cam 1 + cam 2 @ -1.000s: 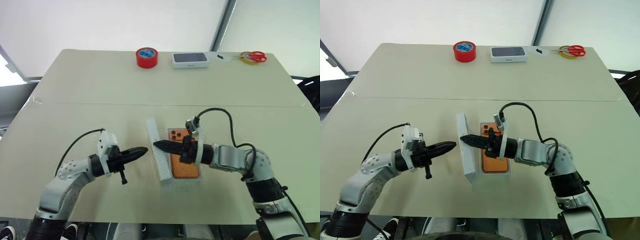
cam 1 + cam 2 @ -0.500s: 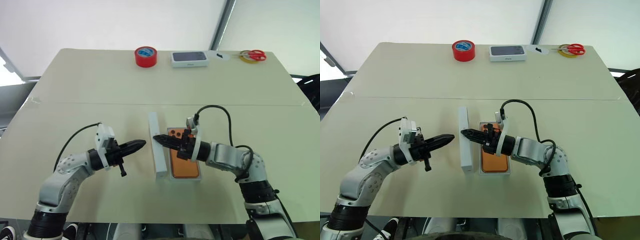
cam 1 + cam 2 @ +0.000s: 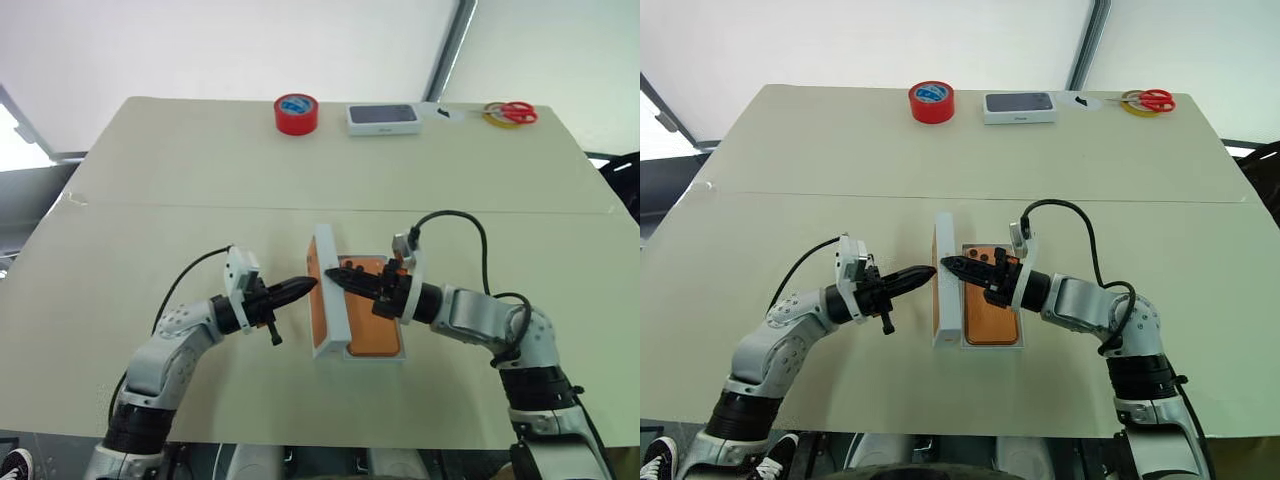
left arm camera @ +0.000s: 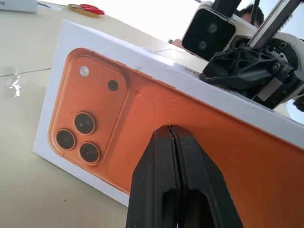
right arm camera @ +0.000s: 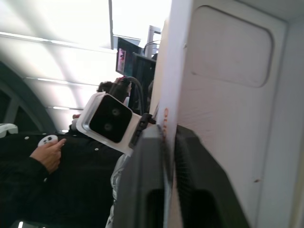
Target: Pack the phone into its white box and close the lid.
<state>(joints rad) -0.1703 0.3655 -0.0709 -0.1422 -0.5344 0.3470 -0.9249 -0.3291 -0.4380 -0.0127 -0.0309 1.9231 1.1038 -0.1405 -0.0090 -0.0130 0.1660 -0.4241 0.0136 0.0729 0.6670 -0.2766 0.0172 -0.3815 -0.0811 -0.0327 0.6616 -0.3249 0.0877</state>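
A beige two-panel table [image 3: 180, 170] carries a red tape roll [image 3: 296, 113], dark-topped white box [image 3: 382, 118] and red-handled scissors [image 3: 512, 112] along the far edge; the shallow white box [image 3: 375, 352] sits near centre.

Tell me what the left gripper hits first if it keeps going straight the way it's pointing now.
Most likely the lid: the left gripper, fingers shut, points at its orange printed face, which stands on edge beside the white box. Whether it already touches is unclear.

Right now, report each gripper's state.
Left gripper: closed, holding nothing, tip at the orange face of the lid.
Right gripper: at the lid's rim; open or gripping cannot be told.
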